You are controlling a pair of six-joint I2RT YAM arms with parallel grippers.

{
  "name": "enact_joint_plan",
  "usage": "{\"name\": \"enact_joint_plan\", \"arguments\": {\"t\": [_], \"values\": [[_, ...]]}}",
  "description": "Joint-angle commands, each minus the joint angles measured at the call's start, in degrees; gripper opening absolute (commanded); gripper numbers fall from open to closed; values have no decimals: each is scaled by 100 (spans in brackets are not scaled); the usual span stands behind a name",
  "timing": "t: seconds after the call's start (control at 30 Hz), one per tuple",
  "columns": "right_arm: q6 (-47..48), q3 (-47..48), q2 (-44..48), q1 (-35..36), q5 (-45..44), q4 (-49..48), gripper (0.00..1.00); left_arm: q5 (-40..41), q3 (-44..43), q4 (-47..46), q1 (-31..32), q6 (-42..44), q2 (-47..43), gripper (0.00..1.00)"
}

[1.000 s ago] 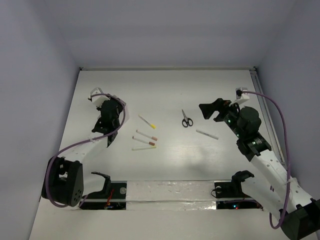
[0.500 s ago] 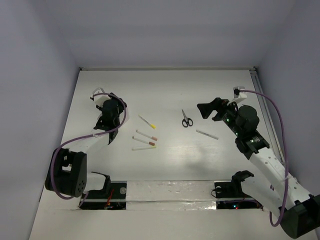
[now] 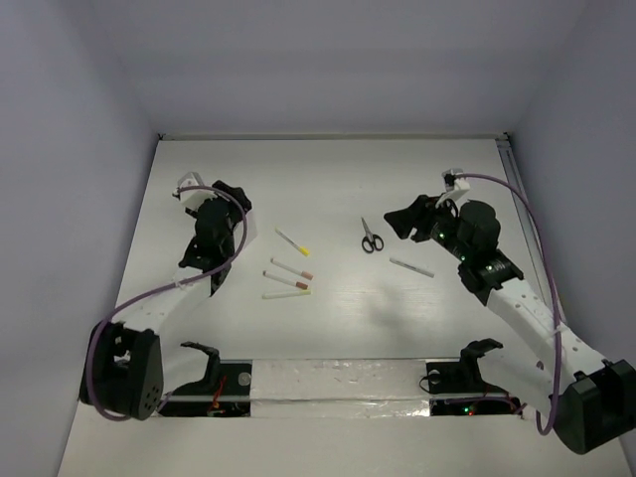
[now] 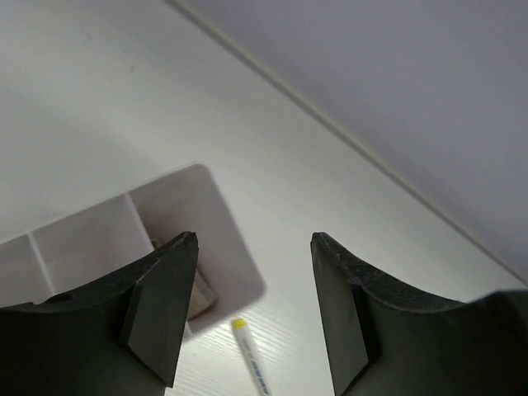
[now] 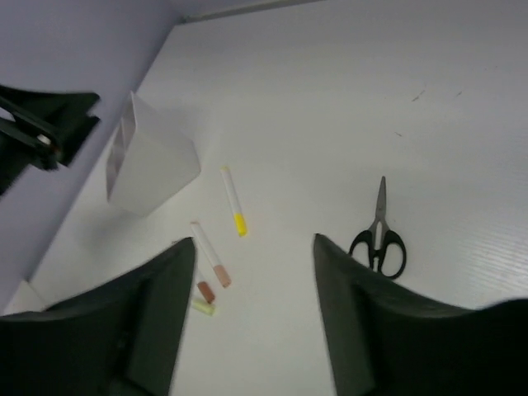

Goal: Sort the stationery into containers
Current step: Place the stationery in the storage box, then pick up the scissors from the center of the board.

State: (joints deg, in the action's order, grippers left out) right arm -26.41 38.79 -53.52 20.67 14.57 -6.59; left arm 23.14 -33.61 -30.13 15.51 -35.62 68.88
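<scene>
The black-handled scissors [image 3: 371, 238] lie on the table, and in the right wrist view the scissors [image 5: 379, 239] show just past my right finger. My right gripper [image 3: 397, 221] hovers beside them, open and empty [image 5: 252, 247]. Several white pens lie mid-table: a yellow-tipped one [image 3: 292, 241], pink-tipped ones [image 3: 291, 268] and one apart at the right [image 3: 411, 266]. My left gripper [image 3: 229, 199] hangs open and empty [image 4: 254, 247] over the white compartment box [image 4: 223, 223], which holds a beige block [image 4: 202, 299]. The yellow-tipped pen [image 4: 252, 363] lies next to the box.
The box [image 5: 153, 157] stands at the table's left, mostly under my left arm in the top view. Pale walls close the table on three sides. A taped strip [image 3: 338, 383] runs between the arm bases along the near edge.
My right gripper has moved left toward the scissors and its jaws have narrowed. My left gripper has opened wider and shifted slightly above the box.
</scene>
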Motion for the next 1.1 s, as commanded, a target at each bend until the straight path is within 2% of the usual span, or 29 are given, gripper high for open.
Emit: {"name": "enact_joint_plan", "arguments": {"t": [0.0,0.03,0.07,0.13,0.27,0.37,0.47,0.57,0.6,0.7,0.83,0.97,1.07], "values": [[92,357,-299,-10,476,-176,55,42,91,-265,363,195,-752,54],[119,401,-500,42,590,-141,43,42,100,-239,478,213,-971,54],[145,463,-598,121,608,-89,36,33,100,-230,619,230,-1060,54],[267,655,-895,236,617,87,33,-20,117,-213,1083,309,-1288,54],[479,981,-1370,683,398,333,33,-160,82,-38,1769,450,-1579,54],[628,1288,-1818,1018,249,553,35,-563,65,147,1991,433,-1921,55],[734,1482,-2136,1221,56,641,37,-1135,65,340,1991,354,-2335,61],[830,1597,-2408,1282,-348,966,40,-1399,-67,744,1991,441,-2774,70],[874,1684,-2548,1282,-497,1193,41,-1513,-119,841,1991,468,-2888,77],[954,1869,-2777,1282,-1051,1702,48,-1724,-286,1350,2043,661,-3231,86],[1059,1948,-3295,1282,-1421,2126,51,-1962,-489,2123,2044,881,-3547,91],[1270,2272,-3839,1229,-1578,2521,50,-2050,-402,2275,2044,899,-3820,94],[1647,2528,-4183,1177,-1597,2759,45,-2129,-261,2126,2044,846,-3979,95]]}}
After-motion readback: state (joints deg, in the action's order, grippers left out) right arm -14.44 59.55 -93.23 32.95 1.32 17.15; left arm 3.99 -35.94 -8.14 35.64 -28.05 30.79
